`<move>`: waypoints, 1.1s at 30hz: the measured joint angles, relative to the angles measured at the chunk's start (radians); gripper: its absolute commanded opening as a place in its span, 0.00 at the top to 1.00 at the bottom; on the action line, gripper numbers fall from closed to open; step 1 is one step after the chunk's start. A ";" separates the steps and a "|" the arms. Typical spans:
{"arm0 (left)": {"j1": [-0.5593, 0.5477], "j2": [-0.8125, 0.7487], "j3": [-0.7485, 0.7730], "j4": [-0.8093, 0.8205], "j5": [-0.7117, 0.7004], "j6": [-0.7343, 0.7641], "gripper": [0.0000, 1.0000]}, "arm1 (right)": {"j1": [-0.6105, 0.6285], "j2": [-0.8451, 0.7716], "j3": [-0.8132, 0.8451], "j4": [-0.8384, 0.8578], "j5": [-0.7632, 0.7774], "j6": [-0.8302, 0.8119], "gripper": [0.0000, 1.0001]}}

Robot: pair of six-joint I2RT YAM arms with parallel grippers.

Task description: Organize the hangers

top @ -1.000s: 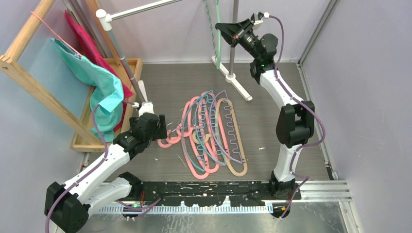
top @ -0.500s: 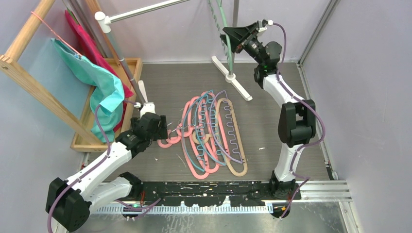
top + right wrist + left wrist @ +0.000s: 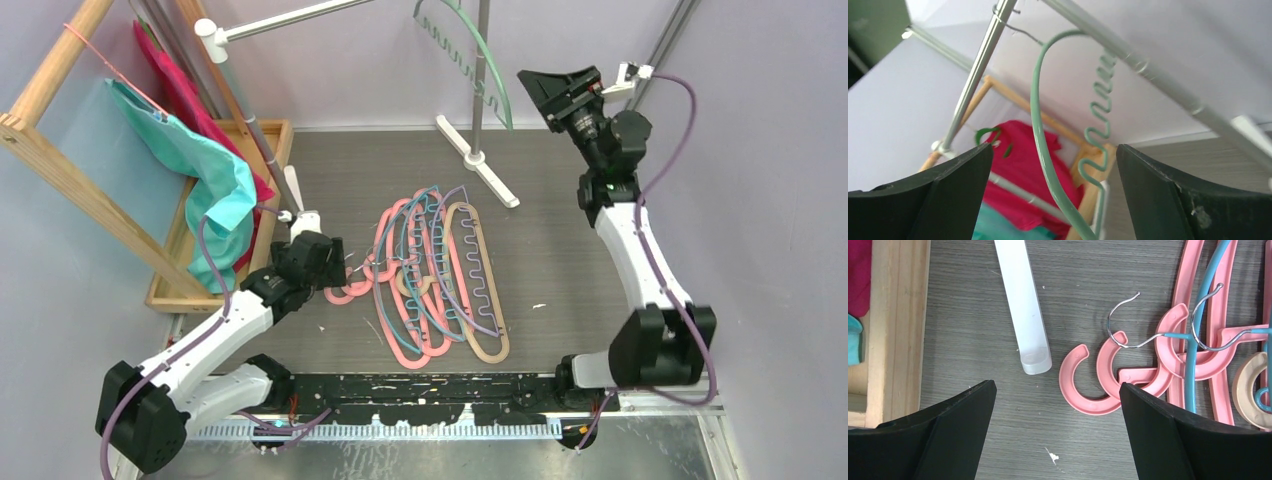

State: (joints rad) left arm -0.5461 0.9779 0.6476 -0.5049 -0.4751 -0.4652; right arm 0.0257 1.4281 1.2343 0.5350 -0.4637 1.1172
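Observation:
Several hangers (image 3: 435, 280) in pink, blue, lavender and beige lie tangled flat on the grey table. My left gripper (image 3: 338, 265) hovers open just left of the pile. In the left wrist view its jaws (image 3: 1058, 430) stand wide over bare table, with two pink hooks (image 3: 1083, 390) just ahead of them. A green hanger (image 3: 480, 60) hangs by its wire hook from the metal rail at the back. My right gripper (image 3: 535, 95) is raised to the right of it and open. In the right wrist view the green hanger (image 3: 1040, 125) hangs free in front of the spread gripper (image 3: 1054, 195).
A wooden frame rack (image 3: 60, 150) with a teal cloth (image 3: 215, 190) and a red cloth (image 3: 170, 80) stands at the left, over a wooden tray (image 3: 200, 290). The rail's metal stand (image 3: 478, 160) has its foot at the back centre. The white foot of the rail's left post is near the left gripper.
My right gripper has opened, let go of the green hanger and drawn away to the right. The hanger now swings on the rail. The left arm has barely moved.

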 measured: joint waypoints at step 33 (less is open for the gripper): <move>0.000 0.121 0.012 0.069 0.026 -0.032 0.02 | 0.869 -0.406 -0.632 -0.931 0.704 -0.652 0.48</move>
State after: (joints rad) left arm -0.5461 1.0985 0.6598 -0.4358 -0.4492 -0.4969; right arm 0.8951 1.0225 0.6018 -0.3962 0.2405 0.4648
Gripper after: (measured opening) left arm 0.980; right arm 0.520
